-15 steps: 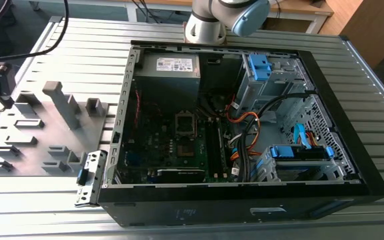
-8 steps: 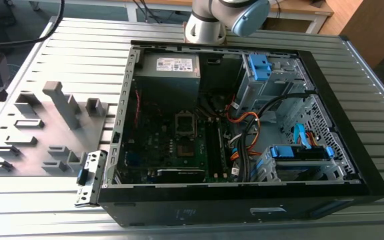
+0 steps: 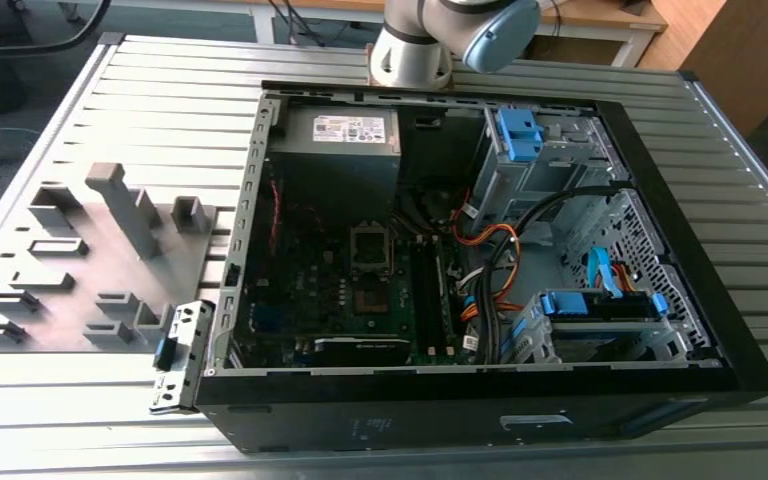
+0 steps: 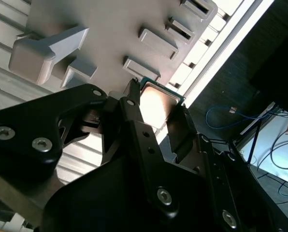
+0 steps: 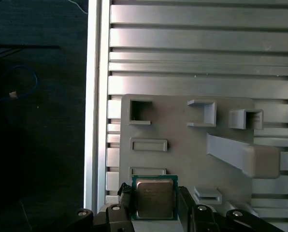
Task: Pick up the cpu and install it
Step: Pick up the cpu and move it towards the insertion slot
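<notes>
the cpu (image 5: 155,198) is a thin, stiff, light square with a smooth pale metal top and a green rim. its underside is probably delicate, so the safe hold is on two opposite edges, kept level and with modest force. the slim sides give little to grip, and it could slip or tilt.

that is the hold shown. in both wrist views the gripper (image 5: 155,205) is closed onto the cpu, with one of its black fingers (image 5: 185,203) against each of two opposite edges and the top face bare between them. the cpu sits right at the fingertips, in the air off to the side of the grey holder plate (image 5: 182,145) with its raised slots, which lies on the slatted table (image 5: 207,48). the cpu is clear of the plate, not resting on it.

in the exterior view the grey holder plate is on that view's left, just beside the open computer case (image 3: 704,330). the case's socket (image 3: 371,248) lies well apart from the plate.
</notes>
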`<state>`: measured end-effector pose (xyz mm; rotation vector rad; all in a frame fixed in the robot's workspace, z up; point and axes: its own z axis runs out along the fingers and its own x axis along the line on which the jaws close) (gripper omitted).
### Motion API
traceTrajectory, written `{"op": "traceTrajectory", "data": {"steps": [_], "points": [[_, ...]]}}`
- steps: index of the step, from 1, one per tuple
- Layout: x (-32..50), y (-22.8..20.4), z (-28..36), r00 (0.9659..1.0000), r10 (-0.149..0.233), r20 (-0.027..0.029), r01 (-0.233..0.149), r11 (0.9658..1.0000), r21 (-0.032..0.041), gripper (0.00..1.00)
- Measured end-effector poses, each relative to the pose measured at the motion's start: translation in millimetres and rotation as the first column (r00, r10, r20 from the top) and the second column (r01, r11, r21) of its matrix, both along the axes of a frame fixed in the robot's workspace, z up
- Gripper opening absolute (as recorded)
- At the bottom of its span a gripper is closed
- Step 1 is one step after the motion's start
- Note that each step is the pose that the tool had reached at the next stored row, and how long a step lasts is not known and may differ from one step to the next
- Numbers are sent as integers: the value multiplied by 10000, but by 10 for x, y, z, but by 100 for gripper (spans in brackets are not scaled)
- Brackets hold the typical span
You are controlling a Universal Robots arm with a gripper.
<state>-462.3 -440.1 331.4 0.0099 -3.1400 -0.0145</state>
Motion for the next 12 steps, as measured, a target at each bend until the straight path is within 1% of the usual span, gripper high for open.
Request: {"op": "traceTrajectory", "data": {"steps": [3, 8, 12], "points": [[1, 0, 62, 10000, -1, -1, 1, 10000, 0, 47], [3, 0, 142, 10000, 0, 0, 0, 10000, 0, 47], [4, 0, 153, 10000, 0, 2, 0, 10000, 1, 47]]}}
